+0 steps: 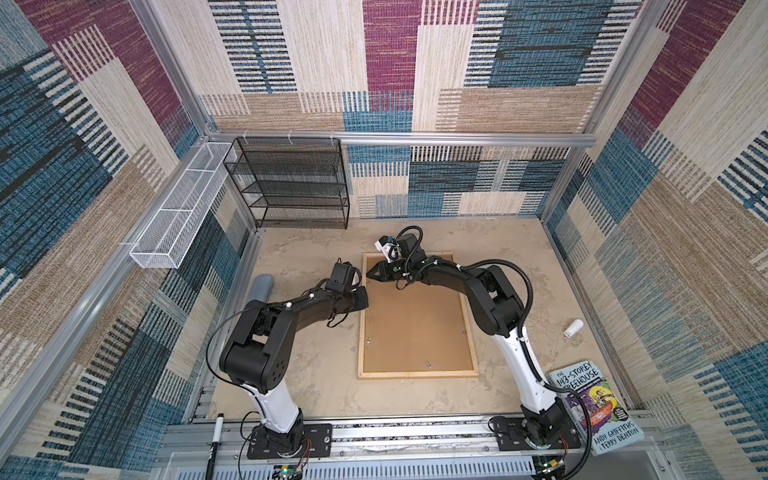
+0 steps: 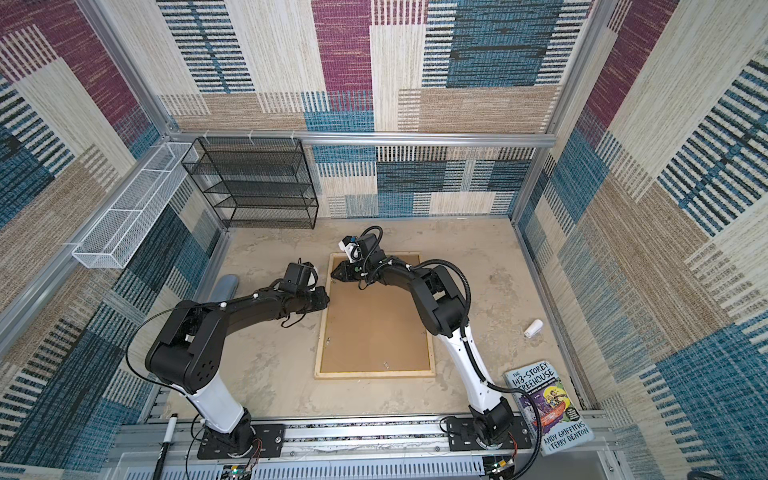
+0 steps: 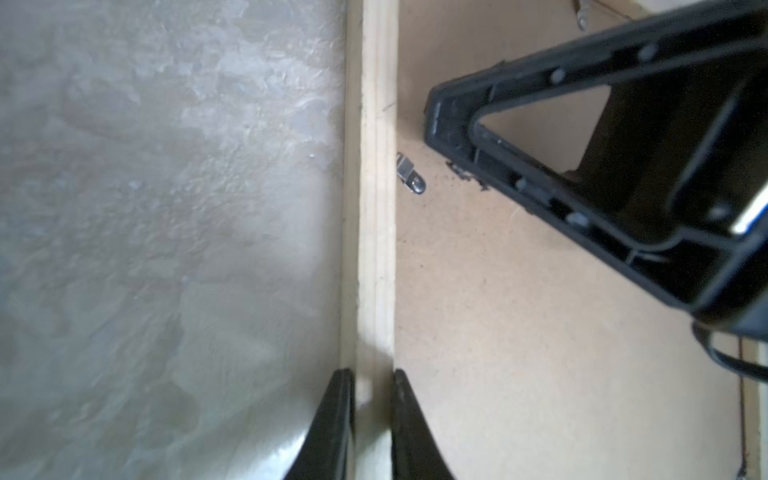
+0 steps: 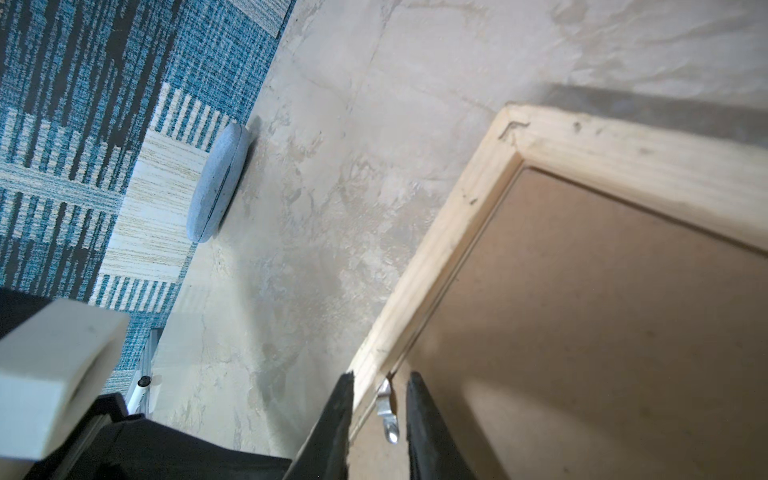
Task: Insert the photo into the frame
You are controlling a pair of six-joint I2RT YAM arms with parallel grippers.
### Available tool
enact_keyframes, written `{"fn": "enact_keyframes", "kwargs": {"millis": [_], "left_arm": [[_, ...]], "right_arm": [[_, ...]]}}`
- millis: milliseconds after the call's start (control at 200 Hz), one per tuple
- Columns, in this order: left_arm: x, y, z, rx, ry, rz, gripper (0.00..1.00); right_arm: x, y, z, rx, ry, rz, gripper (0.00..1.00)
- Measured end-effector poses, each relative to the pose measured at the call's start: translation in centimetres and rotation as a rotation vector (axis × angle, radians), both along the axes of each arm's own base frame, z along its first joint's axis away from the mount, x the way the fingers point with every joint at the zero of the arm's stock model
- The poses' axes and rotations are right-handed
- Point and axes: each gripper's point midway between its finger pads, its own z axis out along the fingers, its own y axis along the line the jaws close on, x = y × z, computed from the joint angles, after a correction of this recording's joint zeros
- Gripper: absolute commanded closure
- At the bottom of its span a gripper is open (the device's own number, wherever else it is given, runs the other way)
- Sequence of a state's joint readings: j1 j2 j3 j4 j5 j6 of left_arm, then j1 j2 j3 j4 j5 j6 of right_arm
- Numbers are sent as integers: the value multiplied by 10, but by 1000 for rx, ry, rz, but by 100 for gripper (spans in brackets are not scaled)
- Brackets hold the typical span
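We see a grey case (image 4: 216, 183) well beyond the right gripper (image 4: 381, 376), by the wall. The frame (image 1: 417, 374), pale wood, lies back-up holding a brown board (image 1: 415, 328). The left gripper (image 3: 374, 374) pinches its side strip. The right fingers (image 4: 332, 424) straddle a clip (image 4: 388, 415); we cannot tell if they grip

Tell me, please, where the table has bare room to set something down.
Bare table: between the frame and the base rail; between the frame and the white tube; by the back wall, right of the black shelf. Crowded: the frame's far left corner, where the left gripper and right gripper work.
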State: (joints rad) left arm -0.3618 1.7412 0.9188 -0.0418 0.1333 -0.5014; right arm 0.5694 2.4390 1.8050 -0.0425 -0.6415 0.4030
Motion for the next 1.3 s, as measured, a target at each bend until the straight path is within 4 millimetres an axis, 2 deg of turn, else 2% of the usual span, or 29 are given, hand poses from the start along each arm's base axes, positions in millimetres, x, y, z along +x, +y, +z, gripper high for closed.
{"fn": "enact_keyframes", "kwargs": {"millis": [391, 626, 661, 761, 851, 1057, 1297], "left_arm": [[0, 0, 0, 0, 1, 0, 82], [-1, 0, -1, 0, 4, -1, 82], [-1, 0, -1, 0, 4, 0, 82], [-1, 1, 0, 1, 4, 1, 82], [-1, 1, -1, 1, 3, 1, 82], [-1, 1, 0, -1, -6, 2, 83], [-4, 2, 0, -3, -1, 7, 83]], "right_arm": [[-12, 9, -7, 41, 29, 69, 76], [-12, 12, -8, 60, 32, 89, 76], [-12, 12, -9, 61, 31, 90, 73], [-13, 12, -7, 68, 36, 92, 56], [-11, 13, -1, 81, 40, 88, 47], [-8, 9, 5, 60, 75, 40, 40], [-16, 5, 5, 78, 171, -2, 39]]}}
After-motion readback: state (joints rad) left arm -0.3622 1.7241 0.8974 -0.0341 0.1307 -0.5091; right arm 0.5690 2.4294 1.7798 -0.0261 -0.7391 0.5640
